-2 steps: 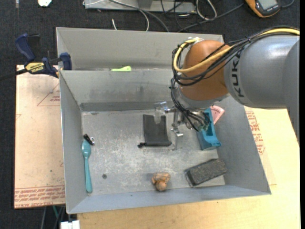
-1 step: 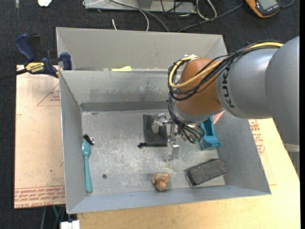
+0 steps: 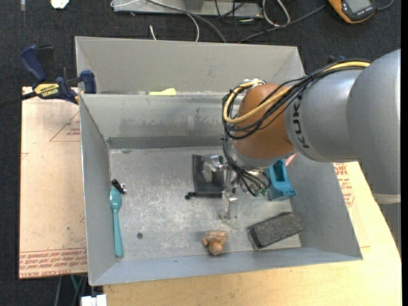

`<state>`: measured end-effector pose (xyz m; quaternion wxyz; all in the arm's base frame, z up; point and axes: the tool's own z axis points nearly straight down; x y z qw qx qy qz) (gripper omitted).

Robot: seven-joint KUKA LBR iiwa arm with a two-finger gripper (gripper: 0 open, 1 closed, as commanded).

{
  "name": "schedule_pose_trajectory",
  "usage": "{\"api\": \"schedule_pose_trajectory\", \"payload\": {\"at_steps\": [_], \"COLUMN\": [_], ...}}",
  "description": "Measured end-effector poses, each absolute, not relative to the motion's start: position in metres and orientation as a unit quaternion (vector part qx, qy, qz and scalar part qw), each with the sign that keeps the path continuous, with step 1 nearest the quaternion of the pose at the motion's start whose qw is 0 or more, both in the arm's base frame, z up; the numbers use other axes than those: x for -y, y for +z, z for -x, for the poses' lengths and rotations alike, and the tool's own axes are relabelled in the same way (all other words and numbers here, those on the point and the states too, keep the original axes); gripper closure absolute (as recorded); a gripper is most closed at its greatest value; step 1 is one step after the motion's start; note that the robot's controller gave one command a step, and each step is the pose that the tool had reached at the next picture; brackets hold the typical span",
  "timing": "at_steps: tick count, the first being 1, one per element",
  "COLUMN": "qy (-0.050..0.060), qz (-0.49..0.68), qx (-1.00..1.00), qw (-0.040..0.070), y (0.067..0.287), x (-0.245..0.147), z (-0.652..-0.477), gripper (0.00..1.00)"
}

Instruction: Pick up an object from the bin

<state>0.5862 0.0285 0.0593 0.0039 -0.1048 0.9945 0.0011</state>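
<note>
Reaching in from the view's right, the arm (image 3: 344,116) is hanging over the grey metal bin (image 3: 159,136). Its orange wrist cover (image 3: 261,132) is sitting above the bin's middle. The gripper (image 3: 229,210) is pointing down at the floor just beside the front right corner of a black flat object (image 3: 205,178) with a thin stem, the thing lying nearest to it. Whether the gripper is standing open or closed I cannot tell, and nothing is showing in its grasp.

Everything else is lying around that black flat object:
- A tan lumpy piece (image 3: 215,241) is resting in front of it, near the front wall and a little past the gripper's tip.
- A dark grey speckled block (image 3: 275,229) is lying to its front right, tilted, apart from the tan piece.
- A blue plastic part (image 3: 280,182) is sitting to its right, on the far side of the gripper and partly under the wrist.
- A teal plastic spoon (image 3: 116,222) is lying well to its left along the side wall, with a small black bit (image 3: 118,186) just beside the spoon's bowl.
- A yellow scrap (image 3: 162,92) is lying behind it, beyond the divider in the rear compartment.
</note>
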Motion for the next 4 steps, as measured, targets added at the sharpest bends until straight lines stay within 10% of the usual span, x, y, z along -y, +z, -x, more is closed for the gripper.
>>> {"api": "schedule_pose_trajectory", "payload": {"at_steps": [1,2,4], "qy": [0.003,0.003,0.002], "qz": [0.077,0.077,0.128], "qx": [-0.997,-0.997,-0.992], "qw": [0.006,0.006,0.004], "y": [0.072,0.072,0.206], "x": [-0.079,-0.079,-0.101], "z": [-0.604,-0.604,-0.605], "gripper": [1.00,1.00,1.00]}}
